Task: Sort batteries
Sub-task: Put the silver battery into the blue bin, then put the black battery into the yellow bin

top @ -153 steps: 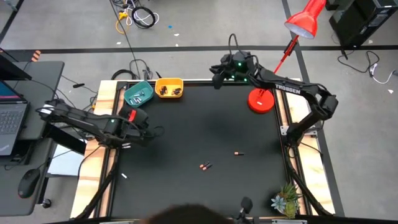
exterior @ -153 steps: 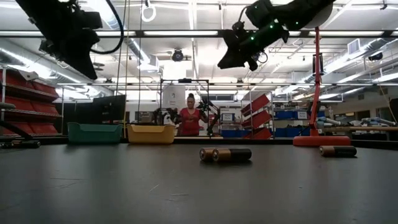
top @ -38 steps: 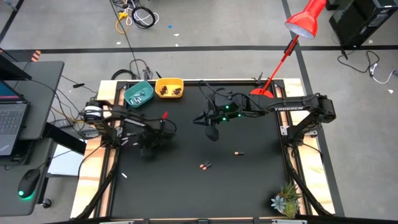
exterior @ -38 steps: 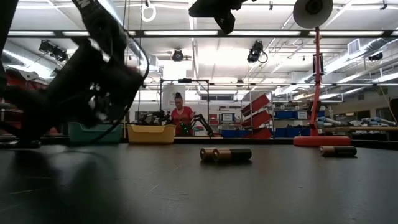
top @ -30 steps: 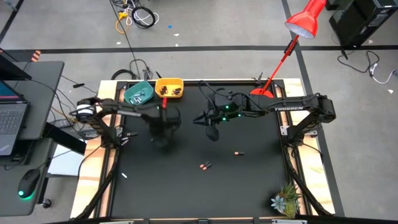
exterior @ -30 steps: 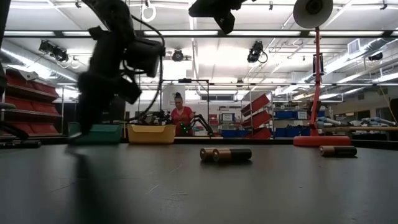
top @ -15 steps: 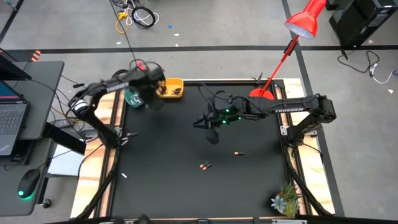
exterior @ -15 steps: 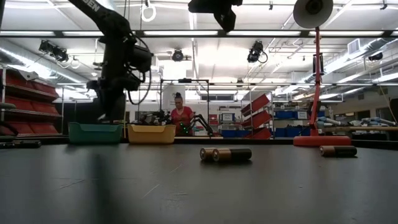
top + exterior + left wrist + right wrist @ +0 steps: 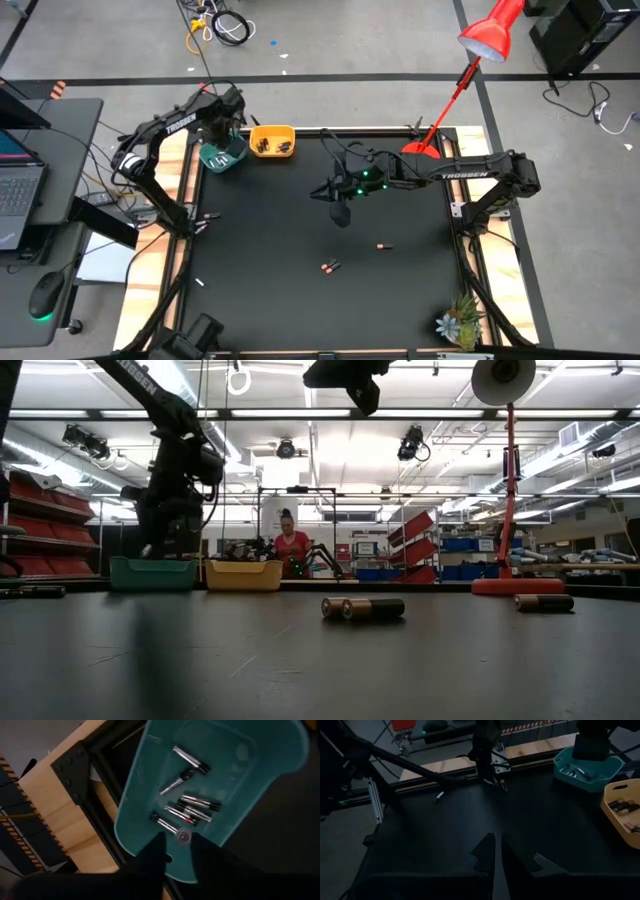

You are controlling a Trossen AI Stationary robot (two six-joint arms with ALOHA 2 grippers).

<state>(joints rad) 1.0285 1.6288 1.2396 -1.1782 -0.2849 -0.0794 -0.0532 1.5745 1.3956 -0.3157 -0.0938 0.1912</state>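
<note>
My left gripper (image 9: 226, 140) hangs over the teal bowl (image 9: 214, 158) at the table's far left corner, shut on a whitish-silver battery (image 9: 183, 836). Several silver batteries (image 9: 192, 806) lie in that bowl. The yellow bowl (image 9: 272, 141) beside it holds dark batteries. My right gripper (image 9: 495, 847) is shut and hovers high over the table's middle (image 9: 340, 210). Dark, copper-ended batteries lie on the mat: a pair (image 9: 331, 267) (image 9: 362, 608) and a single one (image 9: 381, 245) (image 9: 543, 602). A small pale battery (image 9: 200, 283) lies near the left edge. My left gripper pinches a whitish-silver battery between its two fingertips (image 9: 157, 847), coming from above and pointing down. Only the battery's round end (image 9: 183, 836) shows, seen end-on. It is lifted clear above the teal bowl's near rim.
A red lamp's base (image 9: 418, 150) stands at the far right edge, and a small plant (image 9: 458, 325) at the near right corner. A dark object (image 9: 200, 335) shows at the near left edge. A person (image 9: 292, 550) stands in the room beyond the table.
My left gripper has swung from above the table's left middle toward the far left corner and now hangs over the teal bowl. The batteries on the mat have stayed put.
</note>
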